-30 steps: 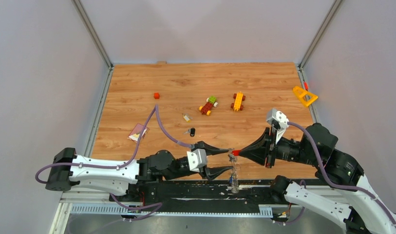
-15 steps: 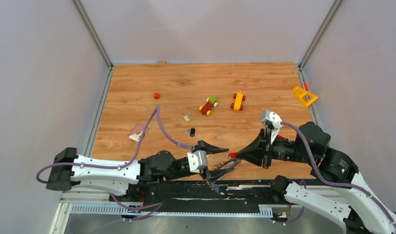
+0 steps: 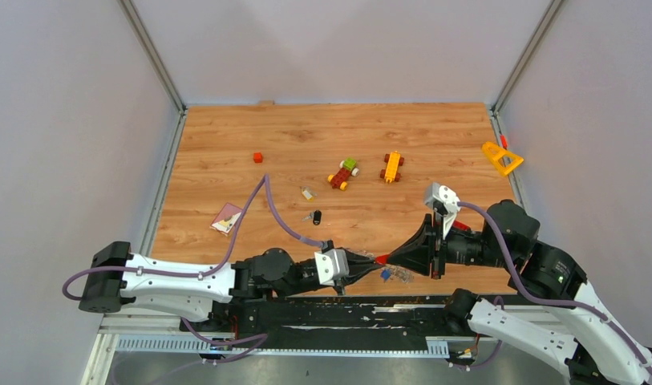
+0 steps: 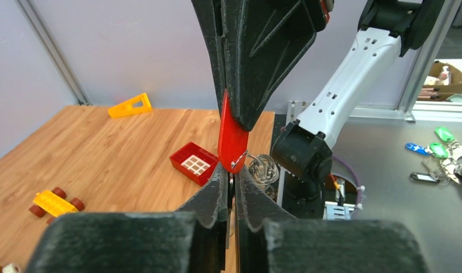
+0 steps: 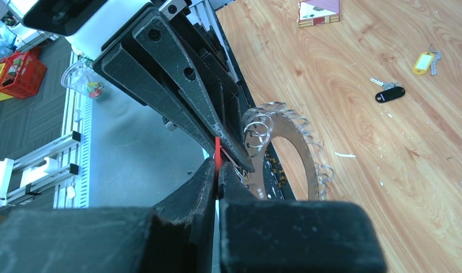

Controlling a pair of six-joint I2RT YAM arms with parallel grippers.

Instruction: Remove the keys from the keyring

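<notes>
My right gripper (image 3: 386, 257) is shut on the red head of one of the keys (image 4: 231, 133), seen as a red sliver (image 5: 217, 149) in the right wrist view. My left gripper (image 3: 374, 261) meets it tip to tip, shut (image 4: 234, 177) on a thin metal piece at the wire loop through the red head. The keyring (image 5: 299, 151), a flat ring with a coiled rim, hangs beside both tips (image 3: 400, 276), and a blue key (image 3: 385, 274) dangles from it. A black-headed key (image 3: 316, 216) and a yellow-tagged key (image 3: 307, 192) lie loose on the wood.
Two toy block vehicles (image 3: 343, 173) (image 3: 392, 167), a red cube (image 3: 257, 157), a pink card (image 3: 226, 217) and a yellow triangle (image 3: 501, 158) lie on the table. A red tray (image 4: 193, 163) sits by the right arm. The black front rail (image 3: 346, 309) runs just below the grippers.
The left gripper has gone from open to shut. The keyring, hanging over the front rail before, has swung up beside the two tips. The right gripper sank slightly.
</notes>
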